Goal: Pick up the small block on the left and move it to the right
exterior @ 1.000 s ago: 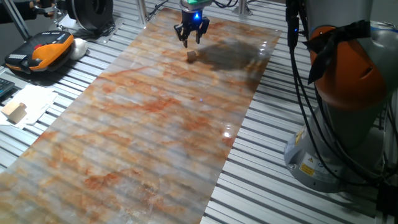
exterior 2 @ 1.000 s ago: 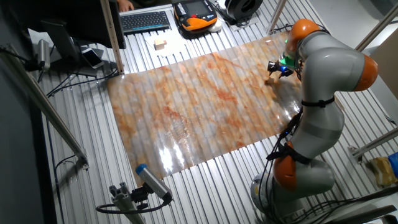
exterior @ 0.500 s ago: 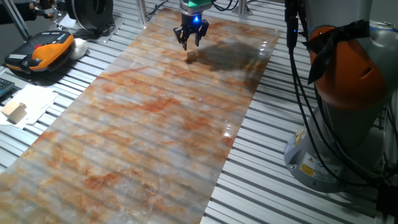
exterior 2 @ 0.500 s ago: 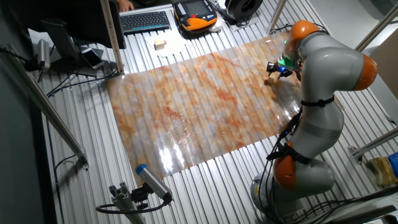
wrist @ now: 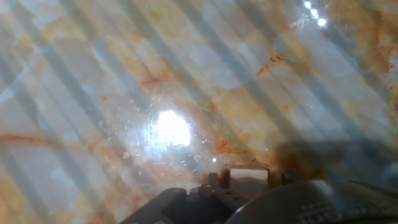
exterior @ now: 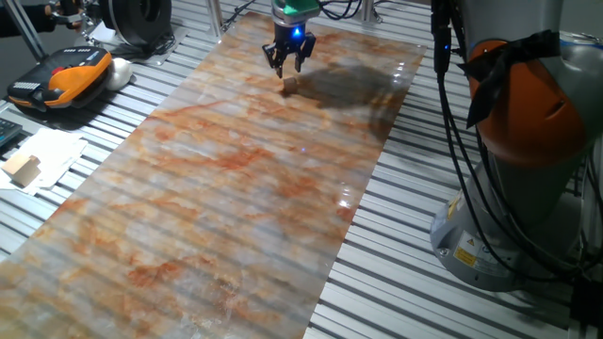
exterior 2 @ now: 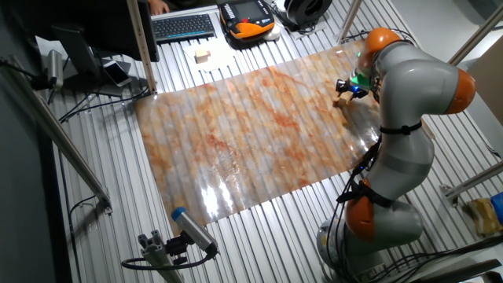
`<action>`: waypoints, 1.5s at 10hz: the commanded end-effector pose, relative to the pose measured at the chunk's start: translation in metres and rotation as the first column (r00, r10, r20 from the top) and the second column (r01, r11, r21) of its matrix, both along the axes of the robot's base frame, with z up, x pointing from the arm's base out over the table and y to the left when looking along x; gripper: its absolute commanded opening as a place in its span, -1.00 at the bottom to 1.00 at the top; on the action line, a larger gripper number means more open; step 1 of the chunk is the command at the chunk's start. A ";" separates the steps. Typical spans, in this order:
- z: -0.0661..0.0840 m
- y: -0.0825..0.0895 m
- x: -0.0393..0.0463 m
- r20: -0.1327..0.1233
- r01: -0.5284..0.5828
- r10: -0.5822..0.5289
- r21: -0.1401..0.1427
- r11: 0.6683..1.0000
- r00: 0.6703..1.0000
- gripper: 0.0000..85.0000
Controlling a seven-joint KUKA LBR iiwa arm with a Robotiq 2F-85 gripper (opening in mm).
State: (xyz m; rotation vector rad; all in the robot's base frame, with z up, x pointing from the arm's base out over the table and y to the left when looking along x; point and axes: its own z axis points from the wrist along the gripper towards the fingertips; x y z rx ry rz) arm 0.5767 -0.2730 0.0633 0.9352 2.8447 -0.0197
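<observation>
— What fills most of the table?
— A marbled orange-and-grey sheet [exterior: 236,179] lying over the slatted metal table [exterior: 415,245], with the KUKA arm [exterior 2: 409,102] standing at one long edge. Slats show bare along both long sides of the sheet.

— Any containers?
— I can't see any. Off the sheet lie an orange-and-black pendant [exterior: 71,75], a keyboard [exterior 2: 182,27] and a larger pale wooden block [exterior: 23,169] on white paper [exterior: 52,155].

— And the gripper?
— The gripper [exterior: 288,62] hangs fingers-down near the sheet's far end, fingers parted and holding nothing. The small block [exterior: 289,83] sits on the sheet just beneath the tips; contact I can't tell.
</observation>
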 end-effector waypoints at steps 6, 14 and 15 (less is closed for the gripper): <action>-0.005 0.000 -0.0011 0.019 0.012 -0.013 0.025 1.000 1.000 0.20; -0.010 -0.003 -0.0062 0.026 0.001 -0.001 0.024 1.000 1.000 0.20; -0.011 -0.003 -0.0062 0.026 -0.001 0.000 0.024 1.000 1.000 0.20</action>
